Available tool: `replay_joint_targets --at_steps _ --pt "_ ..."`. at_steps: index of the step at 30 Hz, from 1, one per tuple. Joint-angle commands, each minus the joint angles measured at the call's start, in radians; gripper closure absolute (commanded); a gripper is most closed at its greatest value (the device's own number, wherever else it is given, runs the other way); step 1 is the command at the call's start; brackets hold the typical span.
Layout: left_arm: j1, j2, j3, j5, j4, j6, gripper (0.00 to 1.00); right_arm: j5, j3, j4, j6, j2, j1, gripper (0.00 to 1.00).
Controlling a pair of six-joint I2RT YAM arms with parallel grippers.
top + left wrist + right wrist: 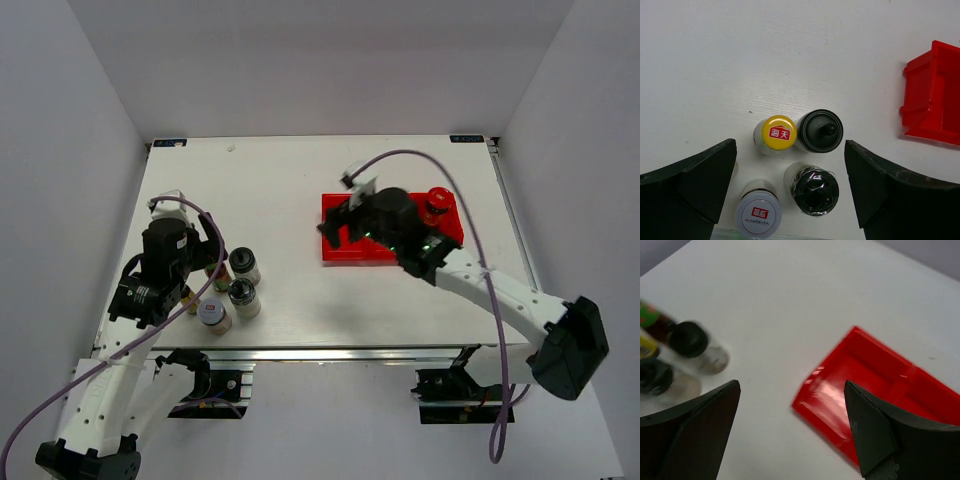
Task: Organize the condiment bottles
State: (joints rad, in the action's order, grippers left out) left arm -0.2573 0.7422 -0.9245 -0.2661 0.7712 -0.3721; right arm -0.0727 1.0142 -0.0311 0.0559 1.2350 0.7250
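Observation:
Two black-capped shakers (243, 262) (242, 296), a silver-lidded jar (212, 313) and a yellow-capped bottle (219, 277) stand clustered at the table's front left. My left gripper (213, 260) hovers open above them. In the left wrist view the yellow cap (779, 132), both black caps (820, 130) (814, 191) and the silver lid (759, 215) lie between its open fingers (700, 180). A second yellow-capped bottle (188, 298) is mostly hidden under the left arm. The red-lidded jar (436, 204) stands in the right end of the red tray (350, 250). My right gripper (335, 232) is open and empty above the tray's left end.
The red tray's left end shows in the right wrist view (875, 385) and the left wrist view (935, 95). The bottle cluster stands close to the table's front edge (300, 352). White walls enclose the table on three sides.

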Motion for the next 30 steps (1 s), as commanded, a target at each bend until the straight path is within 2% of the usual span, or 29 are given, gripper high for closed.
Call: replay_joint_targets --at_steps 1,2,9,11,14,20,26,30 --pt "0.001 -0.018 -0.008 -0.022 0.011 -0.014 0.02 0.067 0.041 0.007 -0.01 0.093 0.157 0.11" --pt "0.001 -0.02 -0.01 -0.036 0.011 -0.021 0.02 0.03 0.046 -0.021 -0.028 0.145 0.242 0.11" --pt "0.001 -0.033 -0.007 -0.042 0.011 -0.024 0.02 0.109 0.044 -0.217 0.01 0.362 0.422 0.11" --pt "0.001 -0.032 -0.004 -0.041 0.013 -0.024 0.02 0.08 0.055 -0.3 0.001 0.408 0.461 0.11" --pt "0.001 -0.029 -0.004 -0.044 0.014 -0.024 0.02 -0.06 0.107 -0.349 -0.014 0.529 0.527 0.11" --pt "0.001 -0.032 0.001 -0.058 0.013 -0.025 0.02 -0.144 0.138 -0.454 0.074 0.644 0.53 0.11" --pt "0.001 -0.01 0.0 -0.065 0.017 -0.03 0.02 -0.033 0.149 -0.536 0.104 0.707 0.534 0.11" --pt "0.001 -0.009 -0.002 -0.065 0.017 -0.03 0.02 -0.012 0.146 -0.605 0.116 0.731 0.544 0.11"
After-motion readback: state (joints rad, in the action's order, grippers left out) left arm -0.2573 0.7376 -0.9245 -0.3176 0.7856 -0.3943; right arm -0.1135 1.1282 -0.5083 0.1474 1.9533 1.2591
